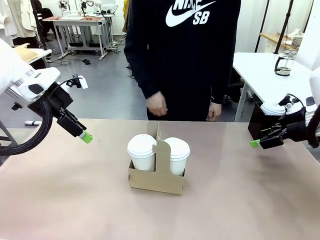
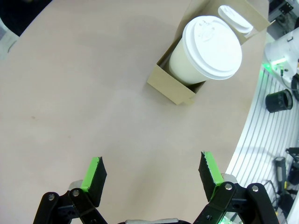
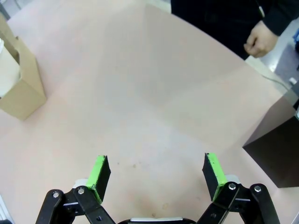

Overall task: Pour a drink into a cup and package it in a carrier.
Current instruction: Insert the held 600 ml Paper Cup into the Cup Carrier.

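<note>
1. One table (image 1: 60, 200), a wide flat top with a matte, pinkish-tan surface, bare around the middle.
2. One person (image 1: 182, 55) in a dark top stands at the far side, both hands hanging just past the far edge.
3. Two white robot arms. The left gripper (image 1: 82, 134) hangs over the left of the table and the right gripper (image 1: 257, 143) over the right. Each has its black jaws spread wide, green pads well apart, nothing between them.
4. One black box (image 1: 256, 125) at the far right, boxy and dark, with white lids (image 1: 273, 108) stacked in it.
5. One carrier (image 1: 156, 181) of plain brown cardboard sits mid-table: a low box with a tall flat handle tab rising between its holes.
6. Two white paper cups, tapered, each under a smooth domed plastic lid: the left cup (image 1: 142, 152) and the right cup (image 1: 176, 155) stand upright in the carrier, either side of the tab.
</note>
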Action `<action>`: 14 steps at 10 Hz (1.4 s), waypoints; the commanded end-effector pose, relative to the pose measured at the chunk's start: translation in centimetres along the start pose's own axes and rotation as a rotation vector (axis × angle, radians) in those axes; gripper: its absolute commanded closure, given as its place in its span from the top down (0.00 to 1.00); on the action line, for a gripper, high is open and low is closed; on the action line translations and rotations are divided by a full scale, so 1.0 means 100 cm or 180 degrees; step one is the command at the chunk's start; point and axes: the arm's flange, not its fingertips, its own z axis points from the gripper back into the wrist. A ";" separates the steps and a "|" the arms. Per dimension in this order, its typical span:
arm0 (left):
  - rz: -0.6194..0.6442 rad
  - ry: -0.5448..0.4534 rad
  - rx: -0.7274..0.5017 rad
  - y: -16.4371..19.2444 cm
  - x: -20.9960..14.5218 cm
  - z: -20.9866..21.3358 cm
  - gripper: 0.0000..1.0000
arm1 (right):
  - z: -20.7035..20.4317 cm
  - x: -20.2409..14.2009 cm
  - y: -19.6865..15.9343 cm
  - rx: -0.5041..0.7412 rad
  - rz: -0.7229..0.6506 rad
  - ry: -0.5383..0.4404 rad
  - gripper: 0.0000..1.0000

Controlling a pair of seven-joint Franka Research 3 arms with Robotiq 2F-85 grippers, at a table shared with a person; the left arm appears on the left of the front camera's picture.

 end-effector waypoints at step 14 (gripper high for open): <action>-0.0048 -0.0073 -0.0016 0.001 -0.001 0.000 1.00 | 0.001 0.000 0.000 -0.0003 0.0010 0.0005 1.00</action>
